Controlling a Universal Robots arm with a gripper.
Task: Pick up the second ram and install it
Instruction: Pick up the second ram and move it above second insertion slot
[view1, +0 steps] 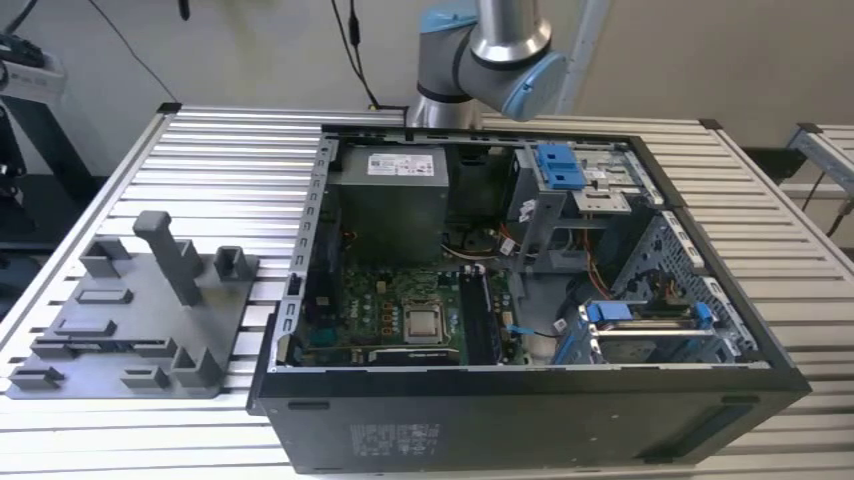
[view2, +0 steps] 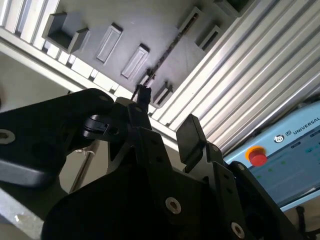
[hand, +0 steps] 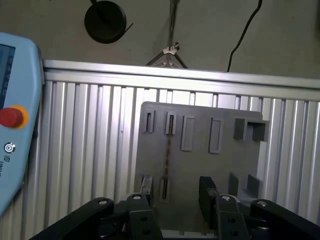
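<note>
Bench (view1: 214, 160) of ribbed aluminium carries, in the exterior view, an open computer case (view1: 534, 420) with its motherboard (view1: 400, 310) exposed, and just beside it, toward the exterior view's left, a grey fixture plate (view1: 134, 335) with upright posts (view1: 174, 260); the robot arm (view1: 487, 60) rises behind the case. In the first wrist view the gripper (hand: 176, 187) hangs over the fixture plate with its jaws set wide and holding nothing; its dark fingers (hand: 207, 192) stand well apart; the second ram (hand: 168, 150) shows as a thin dark line, standing on edge in the plate's slots, in line with the gap between the fingers and nearer one of them; whether either finger touches it cannot be told; a light blue teach pendant (hand: 12, 150) with a red button (hand: 10, 116) lies on the bench beside the plate. In the second wrist view the gripper is seen from behind, jaws wide apart and empty; the second ram runs edge-on across the plate, one end close to a fingertip; the teach pendant lies beyond the slats.
</note>
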